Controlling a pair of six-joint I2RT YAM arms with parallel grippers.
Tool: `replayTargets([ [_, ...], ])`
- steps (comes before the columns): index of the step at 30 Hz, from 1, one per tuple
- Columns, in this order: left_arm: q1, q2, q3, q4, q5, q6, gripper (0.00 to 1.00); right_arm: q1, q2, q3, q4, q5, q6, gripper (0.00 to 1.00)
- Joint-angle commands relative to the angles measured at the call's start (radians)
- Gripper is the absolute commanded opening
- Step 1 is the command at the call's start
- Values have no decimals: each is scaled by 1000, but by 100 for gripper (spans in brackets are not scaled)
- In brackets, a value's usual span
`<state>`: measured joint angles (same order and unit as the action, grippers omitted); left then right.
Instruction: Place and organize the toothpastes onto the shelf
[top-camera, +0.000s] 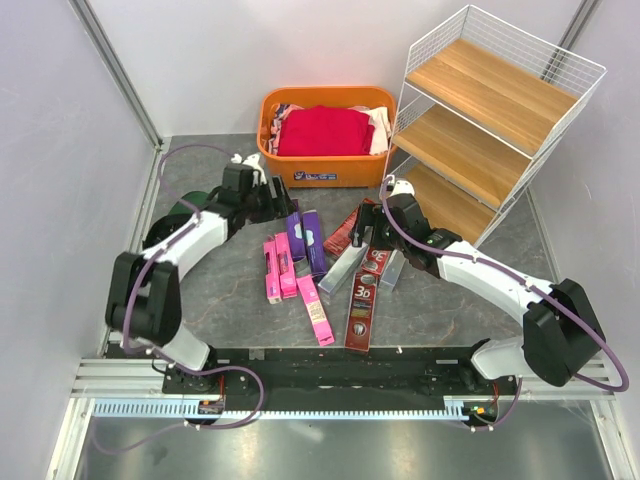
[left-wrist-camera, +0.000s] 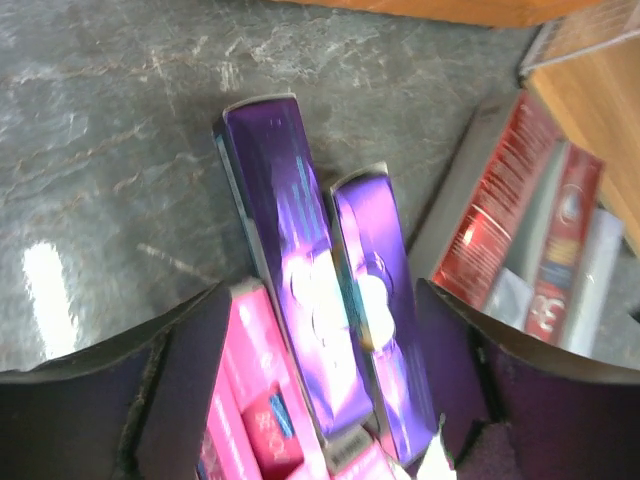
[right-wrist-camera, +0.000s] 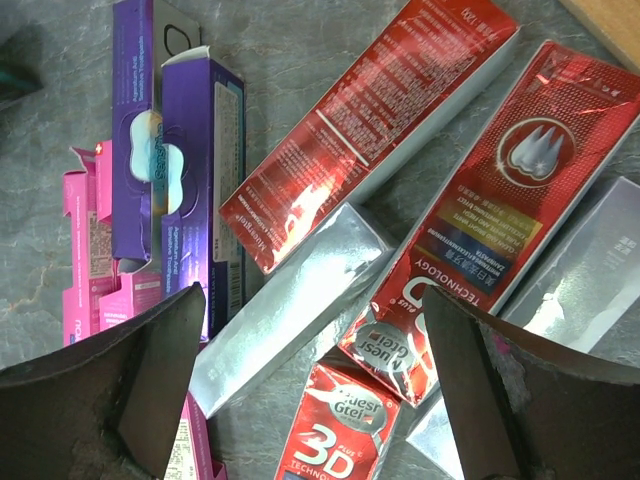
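On the table (top-camera: 455, 300) between the arms, toothpastes lie loose: two purple boxes (top-camera: 296, 236), three pink boxes (top-camera: 272, 272), three red boxes (top-camera: 361, 315), at least two silver boxes (top-camera: 342, 270). Left gripper (left-wrist-camera: 320, 340) and right gripper (right-wrist-camera: 312, 330) above them, jaws apart. Far right: three-board shelf (top-camera: 490, 90). Far: orange basket (top-camera: 325, 180) holding red clothes (top-camera: 322, 130).

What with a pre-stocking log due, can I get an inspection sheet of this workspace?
Surface: grey tabletop, boxes scattered mid-table.
Job's things: toothpastes lying jumbled: pink boxes, purple boxes, red boxes, silver boxes; shelf holds none.
Clutter: orange basket of folded clothes.
Grippers: left gripper open above purple boxes; right gripper open above red boxes and silver boxes; both unloaded.
Cables: purple cables looping along both arms.
Surroundings: pale walls.
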<state>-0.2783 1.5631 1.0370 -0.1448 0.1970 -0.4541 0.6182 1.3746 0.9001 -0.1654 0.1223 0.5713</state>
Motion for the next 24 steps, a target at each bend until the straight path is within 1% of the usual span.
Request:
replayTargets([
  [1,-13,98,116,-87,-102,-35,75,5,-17,23,15,-38,-7,98],
  [2,-16,136,129,-90,-111,-41,72,3,-19,20,12,-41,-4,98],
  [3,-18,150,139,-93,-114,-43,72,3,-19,17,13,-47,-4,98],
  [17,-56,348,296,-102,-146,-57,73,5,-12,2,3,-65,-1,98],
  [20,-64,396,330,-128,-163,-61,73,3,-8,5,1,-67,-4,98],
  [24,-68,433,363,-162,-237,-75,72,3,-3,3,-2,-69,-8,98],
])
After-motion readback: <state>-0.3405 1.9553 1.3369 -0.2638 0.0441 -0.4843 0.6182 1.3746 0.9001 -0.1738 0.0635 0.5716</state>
